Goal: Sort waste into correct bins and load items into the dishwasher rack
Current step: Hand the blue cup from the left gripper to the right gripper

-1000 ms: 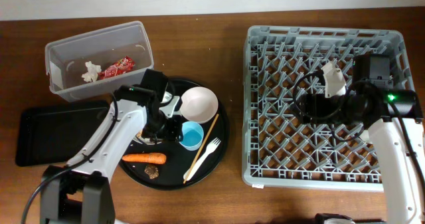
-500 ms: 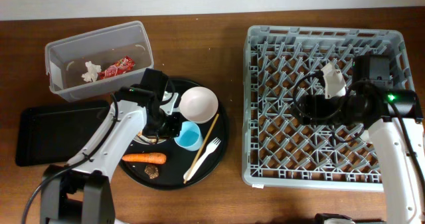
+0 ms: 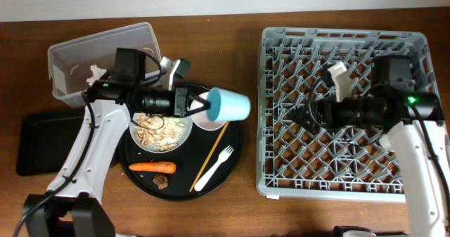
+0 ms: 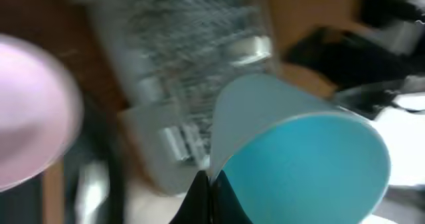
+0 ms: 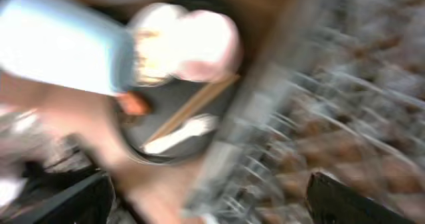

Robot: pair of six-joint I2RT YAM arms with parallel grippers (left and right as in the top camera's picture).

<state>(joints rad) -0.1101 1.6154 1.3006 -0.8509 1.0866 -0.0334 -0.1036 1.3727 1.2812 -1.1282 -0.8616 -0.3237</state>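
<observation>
- Noted left tool (image 3: 200, 105) clamped on rim of small light blue cup (image 3: 230, 105), held on its side in the air over the round black tray (image 3: 238, 144), base toward the dishwasher rack (image 3: 281, 184).
- Noted right tool (image 3: 307, 114) over the rack, fingers spread, nothing between.
- To do well: carry clear of the rack wall, turn mouth down, seat between pegs before releasing.
- Found no readable brand, label or writing; wrist views blurred.

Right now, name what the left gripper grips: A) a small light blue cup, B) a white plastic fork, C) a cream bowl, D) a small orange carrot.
A: the left gripper is shut on the small light blue cup, which is held on its side.
</observation>
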